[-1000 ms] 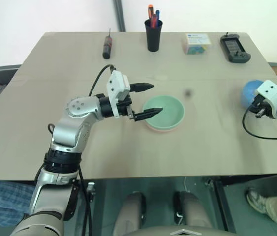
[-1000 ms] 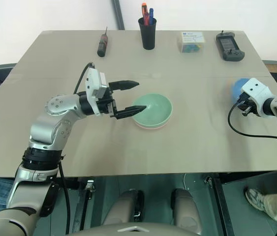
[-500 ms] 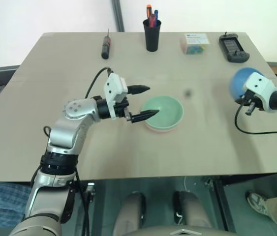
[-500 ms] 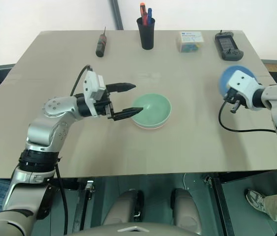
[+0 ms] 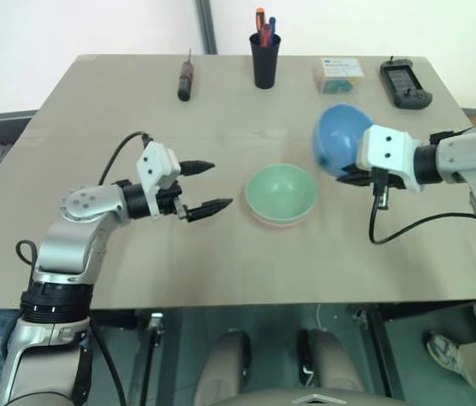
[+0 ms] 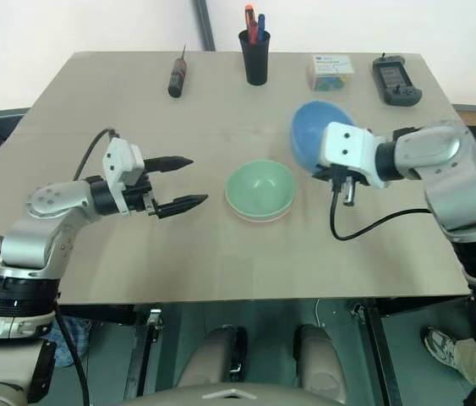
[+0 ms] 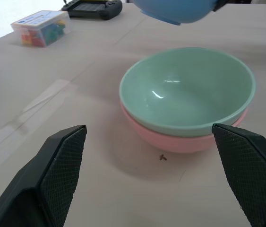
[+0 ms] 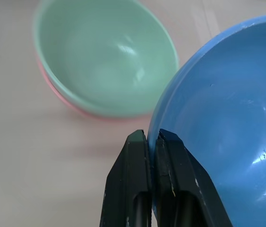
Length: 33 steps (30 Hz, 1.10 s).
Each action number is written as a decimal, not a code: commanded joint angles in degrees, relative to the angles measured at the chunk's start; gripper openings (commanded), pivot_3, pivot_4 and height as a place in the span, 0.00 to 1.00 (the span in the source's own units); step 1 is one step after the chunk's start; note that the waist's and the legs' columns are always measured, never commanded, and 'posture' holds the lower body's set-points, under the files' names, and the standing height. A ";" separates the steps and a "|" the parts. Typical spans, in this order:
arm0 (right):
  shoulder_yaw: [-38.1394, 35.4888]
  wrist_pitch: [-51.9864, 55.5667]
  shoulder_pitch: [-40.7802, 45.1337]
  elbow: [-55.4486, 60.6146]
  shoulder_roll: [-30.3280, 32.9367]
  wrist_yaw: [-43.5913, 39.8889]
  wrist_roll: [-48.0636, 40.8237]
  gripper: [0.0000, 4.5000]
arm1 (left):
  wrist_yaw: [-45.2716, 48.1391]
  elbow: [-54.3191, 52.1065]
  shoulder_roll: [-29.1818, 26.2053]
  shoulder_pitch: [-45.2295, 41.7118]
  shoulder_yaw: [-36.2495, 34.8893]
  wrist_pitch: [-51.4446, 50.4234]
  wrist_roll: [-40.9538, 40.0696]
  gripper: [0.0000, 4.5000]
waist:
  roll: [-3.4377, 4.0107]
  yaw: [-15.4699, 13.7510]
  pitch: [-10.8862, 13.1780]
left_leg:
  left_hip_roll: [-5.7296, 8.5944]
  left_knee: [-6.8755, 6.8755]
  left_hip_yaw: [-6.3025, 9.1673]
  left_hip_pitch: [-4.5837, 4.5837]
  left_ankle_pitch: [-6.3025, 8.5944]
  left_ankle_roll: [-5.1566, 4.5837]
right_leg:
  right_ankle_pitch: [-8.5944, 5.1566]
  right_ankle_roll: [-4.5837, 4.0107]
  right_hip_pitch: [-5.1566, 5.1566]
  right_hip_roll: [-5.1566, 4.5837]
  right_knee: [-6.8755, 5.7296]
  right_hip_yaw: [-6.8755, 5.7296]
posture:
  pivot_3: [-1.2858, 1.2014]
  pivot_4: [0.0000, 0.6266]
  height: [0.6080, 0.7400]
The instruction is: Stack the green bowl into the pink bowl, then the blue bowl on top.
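Bowls first, as we see them from the head views: the green bowl (image 5: 281, 192) sits nested inside the pink bowl (image 5: 281, 219) near the middle of the table (image 5: 221, 262), only a thin pink rim showing beneath it; the blue bowl (image 5: 340, 139) hangs in the air just to the right of that pair, tilted steeply on its side; our right gripper (image 5: 358, 176) is clamped on its rim, the forearm reaching in from the right edge and bent toward the centre; our left gripper (image 5: 205, 186) hovers to the left of the stack, well clear of it, fingers spread wide and pointing level at the bowls, the elbow folded back toward the table's near left edge; at the far edge lie a screwdriver (image 5: 185, 80), a black pen cup (image 5: 264, 57), a small box (image 5: 339, 74) and a black handset (image 5: 404, 82).

From the left wrist we look between two wide-apart fingertips (image 7: 59, 165) straight at the green bowl in the pink one, the blue bowl floating beyond them.

From the right wrist the two fingers (image 8: 137, 179) pinch the blue bowl's rim; the stacked pair lies past it.
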State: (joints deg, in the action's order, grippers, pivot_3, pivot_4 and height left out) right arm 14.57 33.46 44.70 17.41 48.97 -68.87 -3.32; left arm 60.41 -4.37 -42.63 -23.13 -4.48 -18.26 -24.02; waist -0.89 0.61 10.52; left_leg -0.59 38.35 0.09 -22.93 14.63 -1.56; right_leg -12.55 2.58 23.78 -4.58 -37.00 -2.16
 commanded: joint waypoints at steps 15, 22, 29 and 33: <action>11.63 1.41 7.67 7.49 -9.13 1.15 2.57 0.01 | 1.60 -0.40 -5.51 3.44 -4.87 2.05 0.03 1.00 | 0.00 0.12 0.00 | 0.00 0.01 0.03 0.00 0.00 0.00 | 0.00 0.00 0.01 0.01 -0.04 -0.04 | 0.52 0.24 1.00; 11.01 2.43 8.99 5.79 -9.83 2.99 4.52 0.55 | 1.86 -0.67 -4.63 2.21 -4.34 1.76 -0.82 1.00 | -0.01 -0.01 -0.01 | 0.01 0.02 0.03 -0.01 0.00 0.00 | 0.00 0.00 0.01 0.00 -0.04 -0.05 | 0.52 0.24 1.00; 1.38 9.75 5.20 6.18 -6.69 4.33 -0.33 0.80 | 0.07 -2.43 -3.47 1.93 -3.81 0.52 -1.06 1.00 | -0.02 -0.18 -0.01 | 0.01 0.01 0.05 -0.02 0.00 0.00 | 0.00 0.00 0.01 0.00 -0.04 -0.06 | 0.52 0.24 1.00; -7.98 13.69 -0.96 7.33 -5.30 6.38 -5.27 0.80 | -1.45 -3.71 -3.27 2.65 -4.04 -0.20 -0.77 1.00 | -0.04 -0.21 -0.02 | 0.02 0.01 0.05 -0.04 0.00 0.00 | 0.00 0.00 -0.02 -0.02 0.01 -0.07 | 0.52 0.24 1.00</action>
State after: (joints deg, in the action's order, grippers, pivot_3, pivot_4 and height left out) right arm 10.06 46.28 43.46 22.57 42.99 -63.28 -7.17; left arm 59.53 -5.95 -45.70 -20.30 -7.27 -18.48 -24.36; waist -0.93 0.40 10.50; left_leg -0.57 38.35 0.14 -22.96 14.63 -1.56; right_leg -12.55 2.58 23.77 -4.60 -37.00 -2.23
